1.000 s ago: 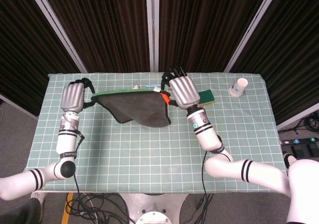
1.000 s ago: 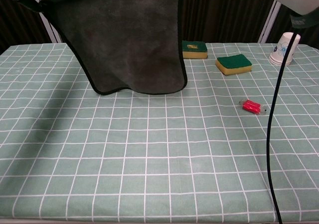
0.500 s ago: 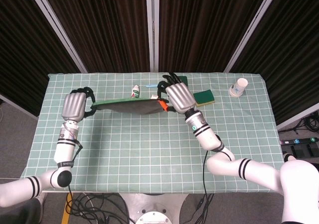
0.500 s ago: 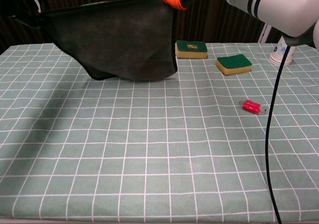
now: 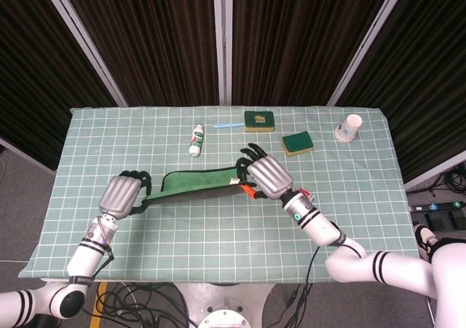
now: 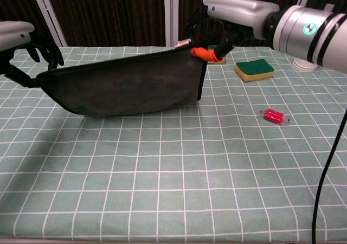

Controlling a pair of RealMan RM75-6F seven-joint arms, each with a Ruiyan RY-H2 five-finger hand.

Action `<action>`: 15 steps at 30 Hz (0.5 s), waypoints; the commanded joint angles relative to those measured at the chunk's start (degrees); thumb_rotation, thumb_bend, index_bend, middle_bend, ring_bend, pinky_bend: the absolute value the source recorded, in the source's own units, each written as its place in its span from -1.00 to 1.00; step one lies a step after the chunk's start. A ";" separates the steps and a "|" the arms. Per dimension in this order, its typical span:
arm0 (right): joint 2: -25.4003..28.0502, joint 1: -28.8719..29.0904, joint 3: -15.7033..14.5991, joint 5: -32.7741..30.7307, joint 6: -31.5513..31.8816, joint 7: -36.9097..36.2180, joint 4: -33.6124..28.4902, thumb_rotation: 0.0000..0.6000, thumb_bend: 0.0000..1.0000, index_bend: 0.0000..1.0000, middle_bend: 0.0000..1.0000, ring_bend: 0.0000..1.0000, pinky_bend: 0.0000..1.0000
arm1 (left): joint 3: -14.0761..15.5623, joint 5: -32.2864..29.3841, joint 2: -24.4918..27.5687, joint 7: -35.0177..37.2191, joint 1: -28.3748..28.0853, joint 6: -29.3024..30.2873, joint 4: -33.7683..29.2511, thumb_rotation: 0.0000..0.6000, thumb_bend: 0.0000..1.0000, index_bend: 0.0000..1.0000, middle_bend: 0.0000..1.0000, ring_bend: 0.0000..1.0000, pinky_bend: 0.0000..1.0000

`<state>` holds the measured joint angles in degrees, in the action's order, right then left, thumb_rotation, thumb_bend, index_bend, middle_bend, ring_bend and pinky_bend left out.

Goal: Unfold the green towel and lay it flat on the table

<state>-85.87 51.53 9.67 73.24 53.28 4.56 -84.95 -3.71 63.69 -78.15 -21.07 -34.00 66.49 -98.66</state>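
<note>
While both hands' fingers pinch its top corners, left hand, right hand, soft green towel hangs taut, curved lower edge

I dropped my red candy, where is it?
The small red wrapped thing lies on the table's right side in the chest view, in front of the nearer green sponge.

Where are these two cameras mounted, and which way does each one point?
Head view: high above, looking down on the table; both arms and hands show.
Chest view: low at the near table edge, looking across it; left hand and right hand enter from the sides.
Both show the towel held between the hands, and the sponges.
</note>
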 commanded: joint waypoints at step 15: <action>-5.35 -5.45 -9.28 8.35 1.57 3.55 2.85 0.94 0.01 0.43 -0.40 -0.83 -0.97 | 5.01 -4.74 4.04 -6.56 -3.91 -14.06 -5.99 1.00 -0.61 -0.28 -0.39 -0.42 -0.36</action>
<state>-90.92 46.34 0.69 81.40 55.11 8.09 -82.37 0.75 60.53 -75.55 -26.54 -36.75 54.09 -102.95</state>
